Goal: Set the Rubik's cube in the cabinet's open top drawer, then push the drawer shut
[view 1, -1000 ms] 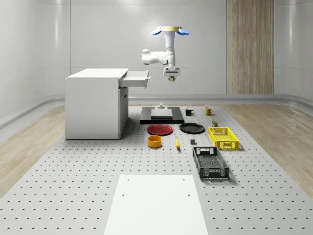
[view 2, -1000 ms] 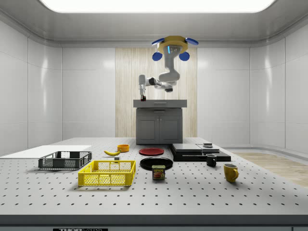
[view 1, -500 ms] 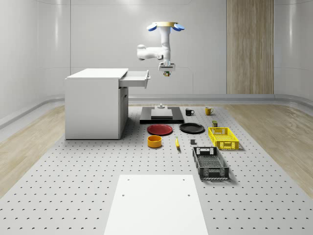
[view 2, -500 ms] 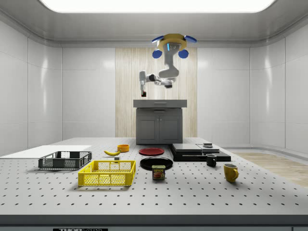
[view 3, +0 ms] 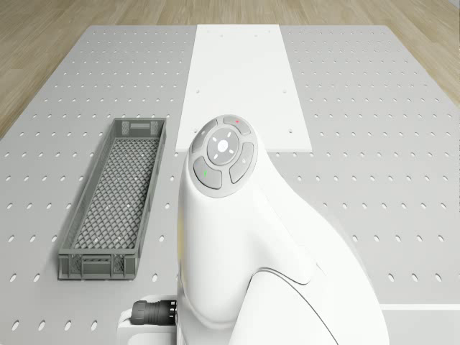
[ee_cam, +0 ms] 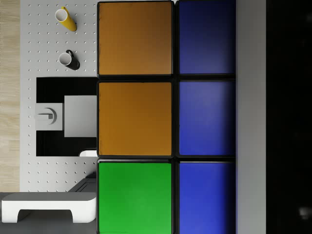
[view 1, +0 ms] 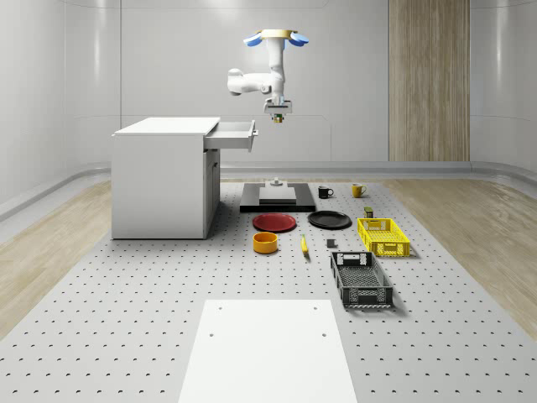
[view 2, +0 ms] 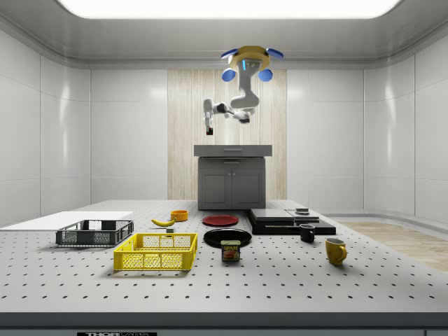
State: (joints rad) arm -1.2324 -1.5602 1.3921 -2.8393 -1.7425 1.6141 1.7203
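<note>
Rubik's cube [ee_cam: 165,117], grasped by the fingers [view 1: 275,120], shows its tiles at the wrist; the drone [view 1: 273,37] hovers beside the open drawer [view 1: 232,132].

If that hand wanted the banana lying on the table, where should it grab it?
Probably across the banana's middle, coming straight down from above. It lies flat on the table, long and narrow, so the short width should fit between two fingers, and a middle grip should keep it from tipping.
</note>
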